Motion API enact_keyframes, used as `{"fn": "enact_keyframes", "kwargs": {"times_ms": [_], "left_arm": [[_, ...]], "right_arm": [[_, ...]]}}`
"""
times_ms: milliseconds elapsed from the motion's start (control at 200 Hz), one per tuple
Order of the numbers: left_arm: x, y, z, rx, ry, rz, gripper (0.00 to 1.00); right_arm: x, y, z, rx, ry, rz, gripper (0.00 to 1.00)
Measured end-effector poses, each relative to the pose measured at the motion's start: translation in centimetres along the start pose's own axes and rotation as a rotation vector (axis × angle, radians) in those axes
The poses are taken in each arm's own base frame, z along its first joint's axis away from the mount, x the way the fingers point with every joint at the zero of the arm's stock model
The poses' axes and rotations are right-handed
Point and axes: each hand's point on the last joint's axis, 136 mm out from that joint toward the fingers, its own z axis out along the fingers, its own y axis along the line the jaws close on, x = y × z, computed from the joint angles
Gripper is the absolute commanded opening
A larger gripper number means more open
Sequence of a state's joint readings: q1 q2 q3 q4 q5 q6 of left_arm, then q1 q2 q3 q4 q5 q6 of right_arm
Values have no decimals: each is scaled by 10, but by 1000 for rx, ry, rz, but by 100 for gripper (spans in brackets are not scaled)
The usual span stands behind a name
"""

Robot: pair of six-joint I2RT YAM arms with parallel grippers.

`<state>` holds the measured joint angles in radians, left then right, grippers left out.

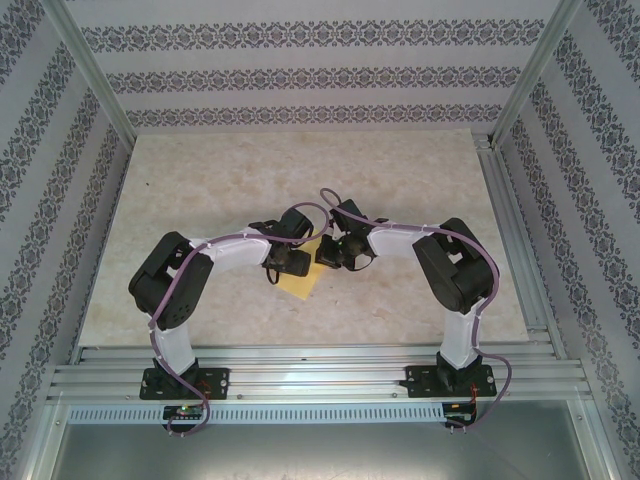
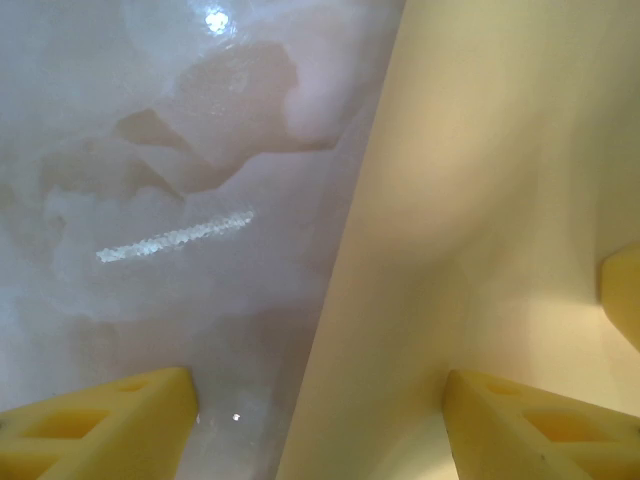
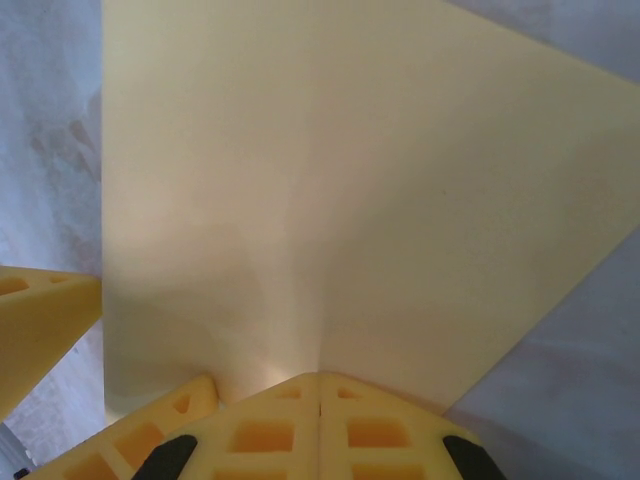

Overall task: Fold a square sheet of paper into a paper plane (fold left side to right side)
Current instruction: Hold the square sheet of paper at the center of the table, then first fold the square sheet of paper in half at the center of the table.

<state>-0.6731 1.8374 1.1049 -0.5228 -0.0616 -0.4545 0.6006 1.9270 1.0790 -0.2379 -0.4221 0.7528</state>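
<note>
Yellow square sheet of paper [image 3: 350, 200] fans 12 o'clock from right pincer [image 3: 320, 385] clamped on it; left pincer [image 2: 318, 380] apart, straddling its 9 o'clock edge.

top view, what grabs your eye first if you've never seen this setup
A small yellow paper stands out as the one bright thing, lying at the middle of the pale table. In the wrist views, the right gripper is pinched shut on it. The left gripper stands open across the paper's edge, one finger over paper and one over table.
</note>
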Motion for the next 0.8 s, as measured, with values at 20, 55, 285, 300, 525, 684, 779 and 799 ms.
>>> {"fn": "enact_keyframes", "kwargs": {"times_ms": [20,55,285,300,525,684,779,799], "left_arm": [[0,-1,0,1,1,2,71],[0,-1,-1,1,3,2,72],[1,3,-5,-3,35,-8,77],[1,4,-5,-4,38,-10,78],[-12,13,-7,-2,33,-48,81],[-25,16,-8,-6,15,-59,81],[-25,19,-3,-17,24,-61,81],[-24,20,-1,-19,28,-60,81]], "right_arm": [[0,0,0,1,0,-3,2],[0,0,0,1,0,-7,2],[0,-1,1,3,1,-23,2],[0,-1,1,3,1,-24,2],[0,-1,0,6,3,-43,2],[0,-1,0,10,6,-47,2],[0,-1,0,13,5,-55,2],[0,-1,0,15,5,-56,2]]}}
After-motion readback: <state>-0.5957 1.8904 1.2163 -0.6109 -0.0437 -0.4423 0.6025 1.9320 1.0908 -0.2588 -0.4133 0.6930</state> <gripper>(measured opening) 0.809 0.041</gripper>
